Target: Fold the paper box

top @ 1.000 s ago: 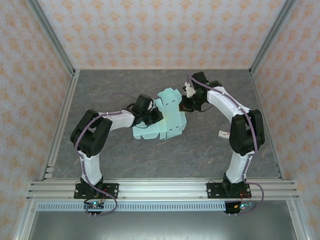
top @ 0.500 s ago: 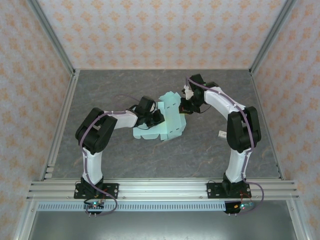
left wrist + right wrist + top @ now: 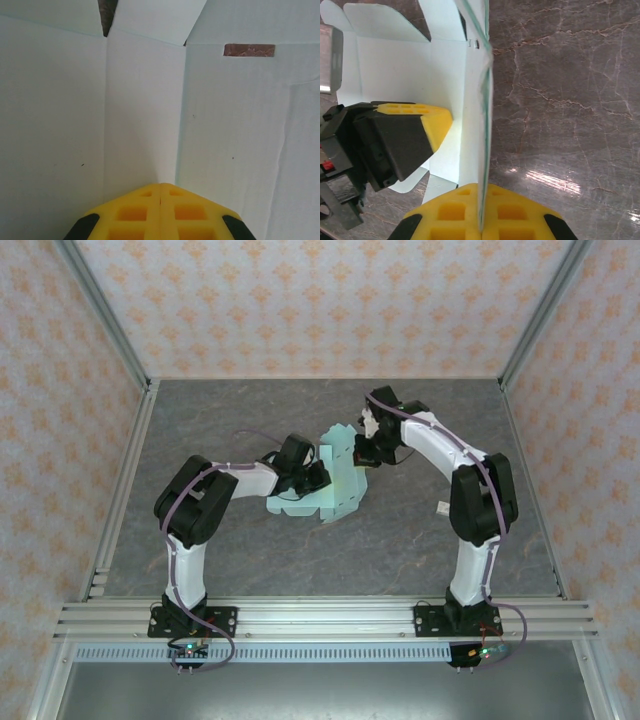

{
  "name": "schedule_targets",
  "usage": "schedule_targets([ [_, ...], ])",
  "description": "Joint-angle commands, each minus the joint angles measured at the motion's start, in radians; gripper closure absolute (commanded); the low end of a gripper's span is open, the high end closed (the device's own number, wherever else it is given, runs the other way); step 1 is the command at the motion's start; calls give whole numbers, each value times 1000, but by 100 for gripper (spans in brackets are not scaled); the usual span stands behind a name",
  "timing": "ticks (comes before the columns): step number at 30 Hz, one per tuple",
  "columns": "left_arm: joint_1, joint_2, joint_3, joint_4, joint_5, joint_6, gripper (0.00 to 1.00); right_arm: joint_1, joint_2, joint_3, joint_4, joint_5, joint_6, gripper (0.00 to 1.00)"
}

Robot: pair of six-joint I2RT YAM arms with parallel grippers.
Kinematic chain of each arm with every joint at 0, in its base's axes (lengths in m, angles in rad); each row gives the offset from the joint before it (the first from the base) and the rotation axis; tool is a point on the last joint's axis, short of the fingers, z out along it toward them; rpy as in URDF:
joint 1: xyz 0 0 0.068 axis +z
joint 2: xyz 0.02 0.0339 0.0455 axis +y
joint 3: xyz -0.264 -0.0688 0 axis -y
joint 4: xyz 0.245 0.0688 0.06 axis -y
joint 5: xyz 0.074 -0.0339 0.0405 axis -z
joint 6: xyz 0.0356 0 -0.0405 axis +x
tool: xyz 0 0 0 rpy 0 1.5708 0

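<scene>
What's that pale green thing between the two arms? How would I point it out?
On the grey stone-look table, between the left gripper and the right gripper, lies the paper box. It is a thin card sheet with flaps and tabs, part folded up. Its mint colour sets it apart from both dark grippers.

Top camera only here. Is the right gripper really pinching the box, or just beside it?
Observer: Pinching. The right gripper is shut on the edge of an upright panel of the box.
Operator: And the left one?
Observer: The left gripper is shut with nothing between its fingers. Its tip points at the box's inner face, on a narrow panel between two fold lines.
Operator: Any slot nearby?
Observer: Yes, a small slot is cut in the neighbouring panel, near its far fold.
</scene>
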Motion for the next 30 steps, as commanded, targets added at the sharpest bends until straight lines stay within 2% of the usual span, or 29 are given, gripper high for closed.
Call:
schedule_targets([
  [1,-19,18,-34,-1,-28,-18,96,42,36,55,15,81,40,100],
  [9,-24,26,-58,45,-29,-45,96,120,93,131,-21,214,95,100],
  [20,-24,33,-75,81,-30,-60,97,189,161,246,-43,264,146,100],
  [30,-20,15,-78,71,-43,-50,97,194,178,264,-87,353,139,100],
])
